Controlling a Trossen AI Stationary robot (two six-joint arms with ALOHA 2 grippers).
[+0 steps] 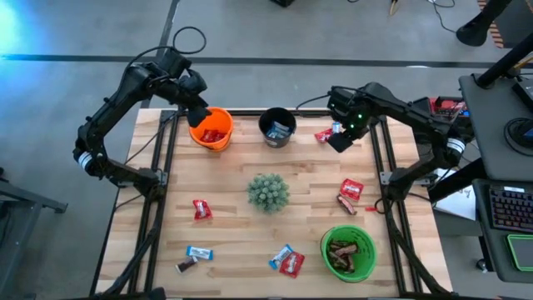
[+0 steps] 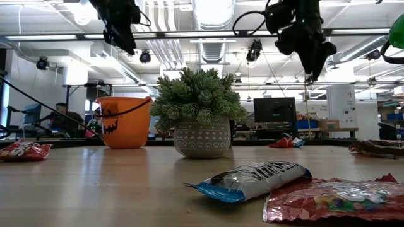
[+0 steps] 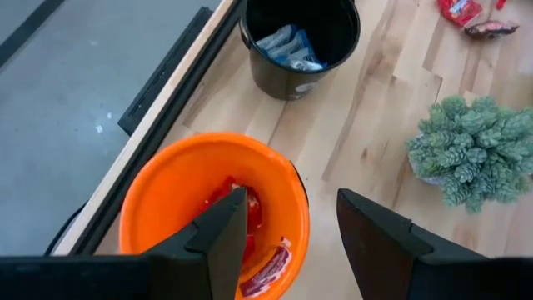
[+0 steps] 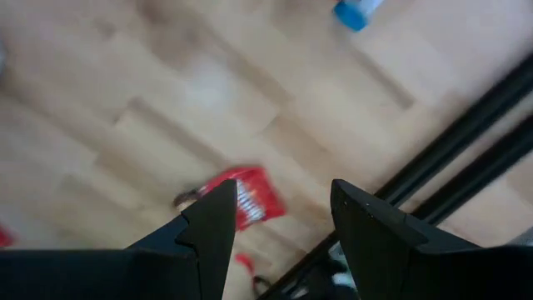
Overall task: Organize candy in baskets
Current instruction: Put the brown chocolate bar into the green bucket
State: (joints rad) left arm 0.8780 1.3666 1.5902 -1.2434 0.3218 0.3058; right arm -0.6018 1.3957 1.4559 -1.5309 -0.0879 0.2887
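Observation:
My left gripper [image 1: 200,117] hangs open and empty over the orange basket [image 3: 166,192], which holds red candy [image 3: 250,212]. The black basket [image 1: 277,127] beside it holds blue candy [image 3: 289,46]. The green basket [image 1: 348,252], near right, holds brown candy [image 1: 343,254]. My right gripper [image 1: 340,140] points down, open and empty, above the table's far right part. A red candy [image 4: 250,200] lies flat on the wood below it, and a blue one [image 4: 358,10] lies close by. Several more candies lie loose on the table, among them a red one [image 1: 201,209] and a blue-and-red pair [image 1: 287,261].
A spiky green plant [image 1: 268,192] in a grey pot stands at the table's middle. Black frame rails [image 1: 163,142] run along the left and right sides. More loose candy lies at right [image 1: 351,189] and near left [image 1: 199,252].

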